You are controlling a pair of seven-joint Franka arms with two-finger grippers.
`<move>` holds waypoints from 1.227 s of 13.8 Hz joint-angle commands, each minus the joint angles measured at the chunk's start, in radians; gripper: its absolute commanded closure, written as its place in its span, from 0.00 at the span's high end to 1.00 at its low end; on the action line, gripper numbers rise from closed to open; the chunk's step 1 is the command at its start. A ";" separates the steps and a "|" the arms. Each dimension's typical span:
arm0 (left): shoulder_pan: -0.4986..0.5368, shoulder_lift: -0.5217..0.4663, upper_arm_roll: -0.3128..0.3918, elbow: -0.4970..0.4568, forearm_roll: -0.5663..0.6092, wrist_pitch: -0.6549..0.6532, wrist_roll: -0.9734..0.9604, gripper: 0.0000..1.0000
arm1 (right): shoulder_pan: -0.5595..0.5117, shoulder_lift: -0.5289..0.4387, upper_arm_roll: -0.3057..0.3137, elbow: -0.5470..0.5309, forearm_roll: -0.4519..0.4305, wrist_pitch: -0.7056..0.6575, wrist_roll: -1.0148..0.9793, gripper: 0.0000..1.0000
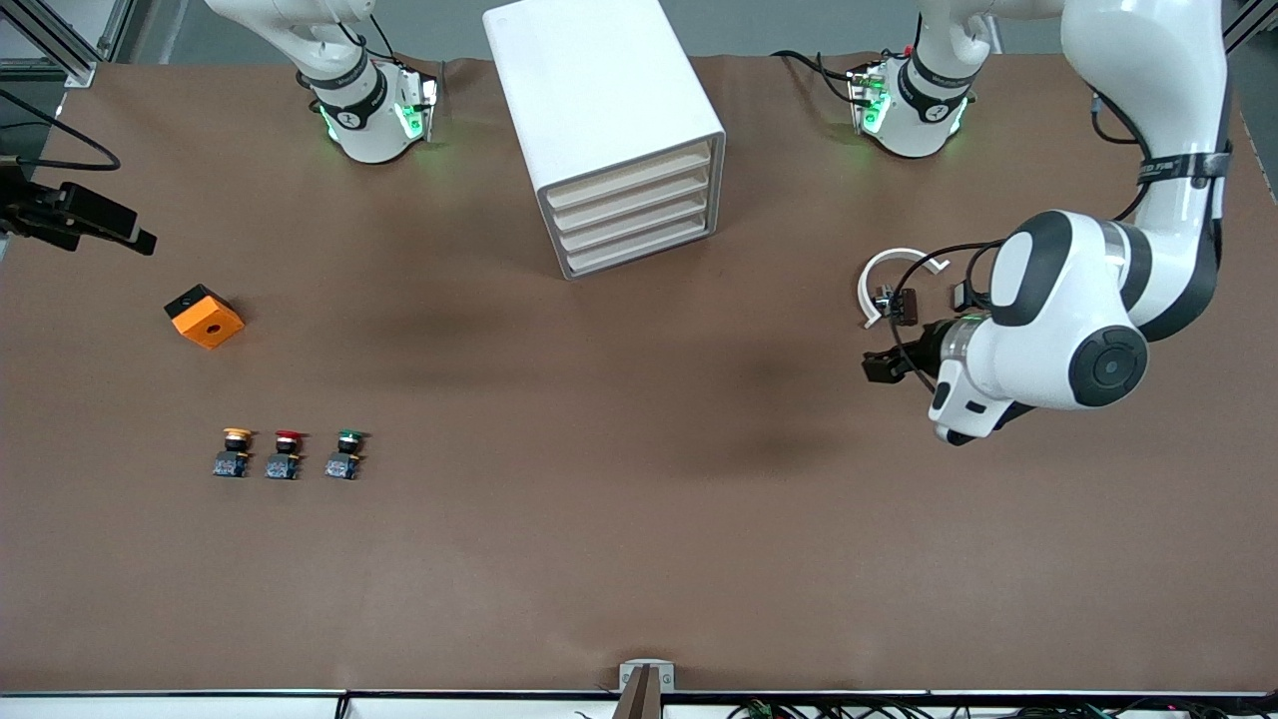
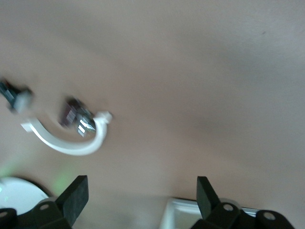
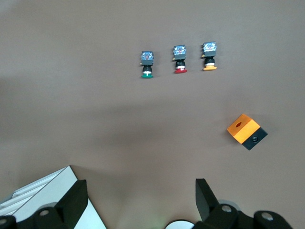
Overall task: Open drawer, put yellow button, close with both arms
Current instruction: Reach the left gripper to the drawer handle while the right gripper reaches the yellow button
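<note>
The white cabinet [image 1: 599, 100] stands at the table's end nearest the robots' bases, with all four drawers shut. The drawer [image 1: 629, 172] is the uppermost cream front. The yellow button [image 1: 235, 451] lies on the table toward the right arm's end, in a row with a red one [image 1: 285, 454] and a green one [image 1: 344, 454]; it also shows in the right wrist view [image 3: 208, 56]. My left gripper [image 1: 879, 364] is open and empty [image 2: 141, 200] over bare table toward the left arm's end. My right gripper [image 3: 139, 202] is open and empty, high up, with the cabinet [image 3: 43, 200] at its side; it juts into the front view.
An orange box [image 1: 205, 317] with a hole sits farther from the front camera than the buttons [image 3: 245, 131]. A white ring piece with a dark connector [image 1: 889, 285] lies beside the left gripper [image 2: 71, 138]. My black right gripper juts in at the right arm's end.
</note>
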 commanded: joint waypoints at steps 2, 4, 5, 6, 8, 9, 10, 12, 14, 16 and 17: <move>-0.032 0.073 0.000 0.108 -0.173 -0.103 -0.332 1.00 | -0.017 0.002 0.010 0.042 -0.053 -0.010 -0.011 1.00; -0.081 0.087 0.000 0.109 -0.174 -0.118 -0.485 1.00 | -0.030 0.025 0.006 0.041 -0.090 0.022 -0.013 1.00; -0.098 0.110 -0.001 0.126 -0.174 -0.118 -0.560 1.00 | -0.045 0.036 0.008 0.039 -0.125 0.034 -0.013 1.00; -0.118 0.143 -0.001 0.143 -0.193 -0.118 -0.670 1.00 | -0.053 0.045 0.008 0.036 -0.137 0.034 -0.017 1.00; -0.129 0.193 -0.003 0.164 -0.268 -0.120 -0.865 1.00 | -0.070 0.077 0.008 0.038 -0.141 0.037 -0.036 1.00; -0.129 0.216 -0.007 0.172 -0.312 -0.121 -0.942 1.00 | -0.070 0.094 0.008 0.042 -0.147 0.045 -0.027 1.00; -0.127 0.228 -0.009 0.172 -0.358 -0.127 -0.993 1.00 | -0.073 0.099 0.008 0.038 -0.148 0.092 -0.027 1.00; -0.130 0.262 -0.016 0.172 -0.447 -0.179 -1.078 1.00 | -0.094 0.132 0.008 0.018 -0.147 0.154 -0.028 1.00; -0.130 0.297 -0.024 0.171 -0.507 -0.218 -1.171 1.00 | -0.114 0.185 0.008 0.007 -0.145 0.235 -0.039 1.00; -0.130 0.331 -0.042 0.163 -0.553 -0.283 -1.275 1.00 | -0.140 0.231 0.010 -0.040 -0.145 0.343 -0.047 1.00; -0.130 0.355 -0.055 0.161 -0.571 -0.323 -1.334 1.00 | -0.145 0.235 0.008 -0.098 -0.145 0.417 -0.050 1.00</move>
